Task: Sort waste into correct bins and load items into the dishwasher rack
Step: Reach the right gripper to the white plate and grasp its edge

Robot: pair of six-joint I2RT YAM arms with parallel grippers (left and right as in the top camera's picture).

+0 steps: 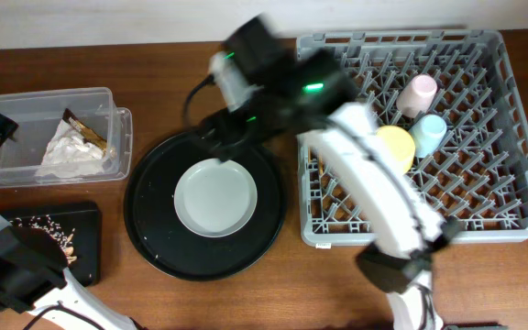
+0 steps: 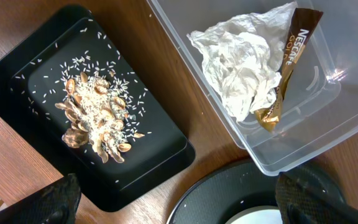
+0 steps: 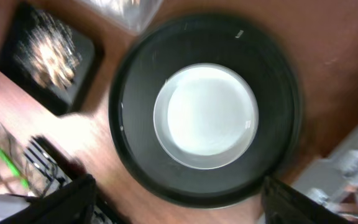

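Note:
The pale grey plate [image 1: 214,197] lies on a large round black tray [image 1: 154,234]; it also shows in the right wrist view [image 3: 206,115]. My right gripper [image 3: 179,199] is open and empty, high over the plate. The napkin [image 2: 241,68] and gold-brown wrapper [image 2: 291,56] lie in the clear tub [image 2: 309,143]. The food scraps [image 2: 95,115] lie in the shallow black tray [image 2: 160,168]. My left gripper [image 2: 179,208] is open and empty high up, to one side of them. The pink cup [image 1: 419,94], light-blue cup [image 1: 429,135] and yellow bowl [image 1: 395,147] sit in the rack [image 1: 484,55]. The chopsticks are out of view.
The right arm [image 1: 365,174] crosses the rack's left side and hides part of it. The left arm [image 1: 7,266] is at the front left corner. The clear tub [image 1: 26,101] and the black tray [image 1: 85,243] stand left of the round tray.

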